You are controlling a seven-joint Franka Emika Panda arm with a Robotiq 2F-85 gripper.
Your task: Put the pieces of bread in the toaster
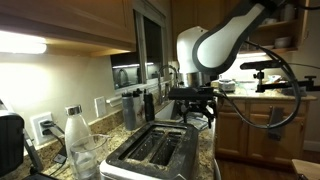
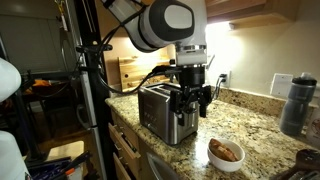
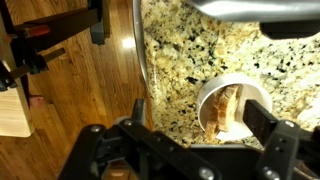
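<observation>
Gripper (image 2: 192,103) hangs by the toaster (image 2: 165,112), jaws spread wide and holding nothing. The toaster sits at the granite counter's (image 2: 255,120) front edge, its slots (image 1: 150,148) running lengthwise along the top. The pieces of bread (image 2: 227,151) lie in a white bowl (image 2: 225,166) near that edge, apart from the toaster, long sides across the bowl.

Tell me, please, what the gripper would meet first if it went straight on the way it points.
Probably the bare granite countertop beside the white bowl of bread pieces; the open gripper points down at it, though depth is hard to judge.
</observation>
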